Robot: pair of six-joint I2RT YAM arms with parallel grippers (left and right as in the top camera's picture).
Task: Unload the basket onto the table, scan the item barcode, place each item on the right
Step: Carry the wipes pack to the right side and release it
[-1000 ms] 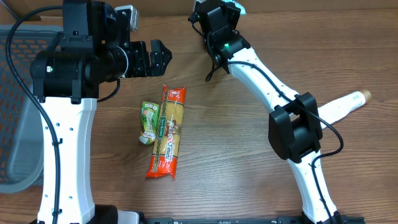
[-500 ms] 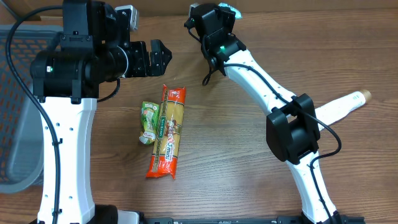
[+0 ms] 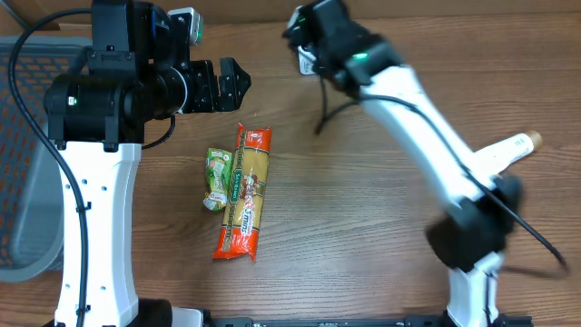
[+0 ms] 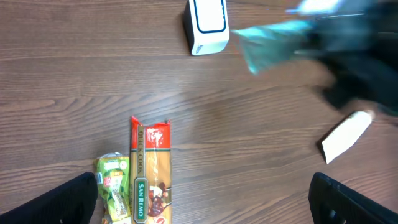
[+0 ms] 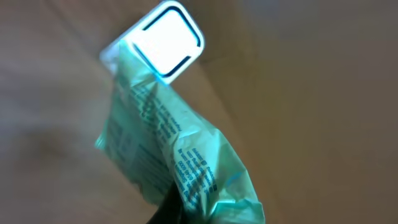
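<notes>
The worktop (image 3: pixel 345 227) has most of its open room in the middle and towards the near edge, a wide bare stretch between the pasta pack (image 3: pixel 245 191) and the white tube (image 3: pixel 499 156) by the right edge. A small green pouch (image 3: pixel 216 177) lies against the pasta pack's left side. A grey mesh basket (image 3: pixel 23 182) takes up the left edge. The scanner (image 4: pixel 207 25) stands close to the far edge, with bare wood around it.

The right arm reaches from the near edge across to the far edge, smeared in the overhead view. The right gripper (image 3: pixel 313 36) hangs over the scanner, clenched on a crumpled green packet (image 5: pixel 174 155). The packet is off the worktop, and its printed side shows to the wrist camera. Its upper end is just beside the scanner's window (image 5: pixel 165 37). Whether the two touch cannot be told.

The left arm stands up from the near-left corner and bends over at the top, its forearm level above the worktop. The left gripper (image 3: pixel 238 82) points right, above the far end of the pasta pack. It is released, jaws spread wide with nothing between them.
</notes>
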